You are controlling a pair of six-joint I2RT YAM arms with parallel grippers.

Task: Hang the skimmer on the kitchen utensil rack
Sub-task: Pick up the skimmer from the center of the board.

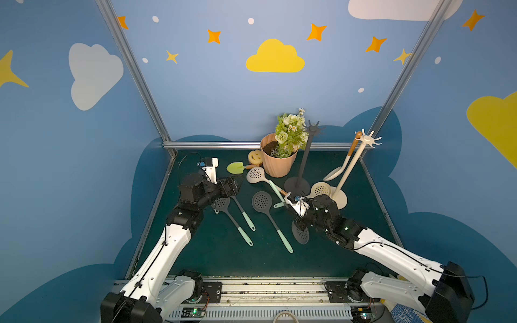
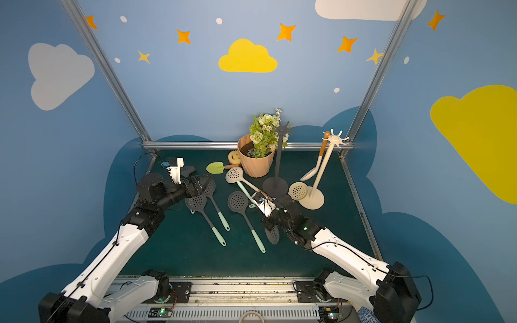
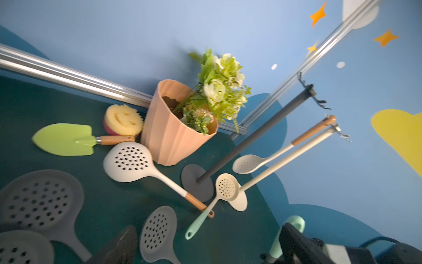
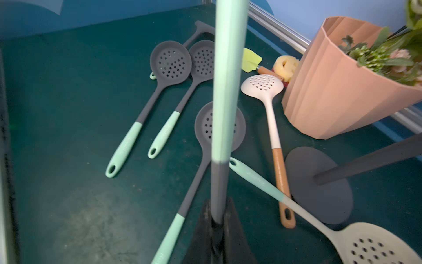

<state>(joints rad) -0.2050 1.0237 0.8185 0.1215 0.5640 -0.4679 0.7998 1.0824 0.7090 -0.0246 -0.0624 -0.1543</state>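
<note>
Right wrist view: right gripper [image 4: 217, 219] clamped on the dark grey, mint-handled silicone skimmer [image 4: 225, 102], handle jutting ahead. Best raise its end over a prong of the dark grey pole rack [image 4: 370, 161] alongside, slowly.

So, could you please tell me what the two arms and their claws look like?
The left arm and right arm have white shells, black joints and bases. Thin black cables run along them. Each wrist bears a white camera. The left claw and right claw are black.
</note>
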